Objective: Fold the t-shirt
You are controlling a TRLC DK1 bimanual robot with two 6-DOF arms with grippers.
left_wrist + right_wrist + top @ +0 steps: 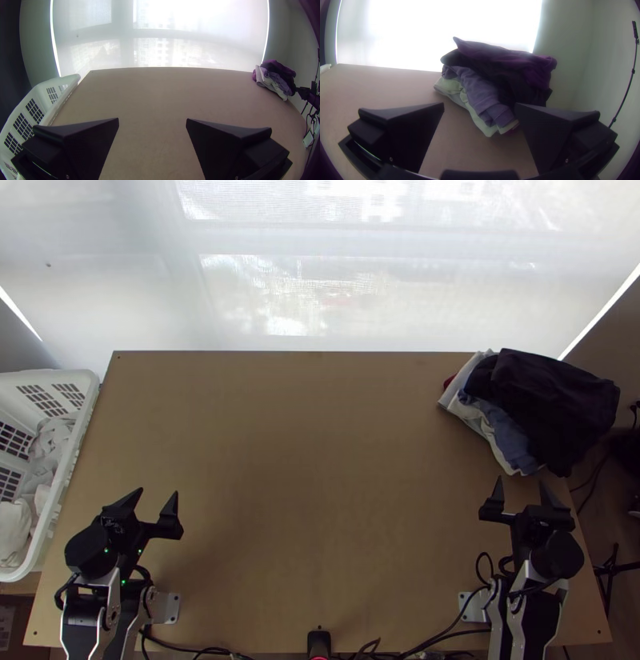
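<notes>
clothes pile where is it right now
In the top view, the clothes pile sits at the far right corner of the table, just beyond the right gripper.

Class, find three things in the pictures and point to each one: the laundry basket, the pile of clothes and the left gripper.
Laundry basket (70, 488): top view, on its white rim.
Pile of clothes (486, 90): right wrist view, on a purplish folded garment.
Left gripper (158, 507): top view, midway between its open fingers.
</notes>
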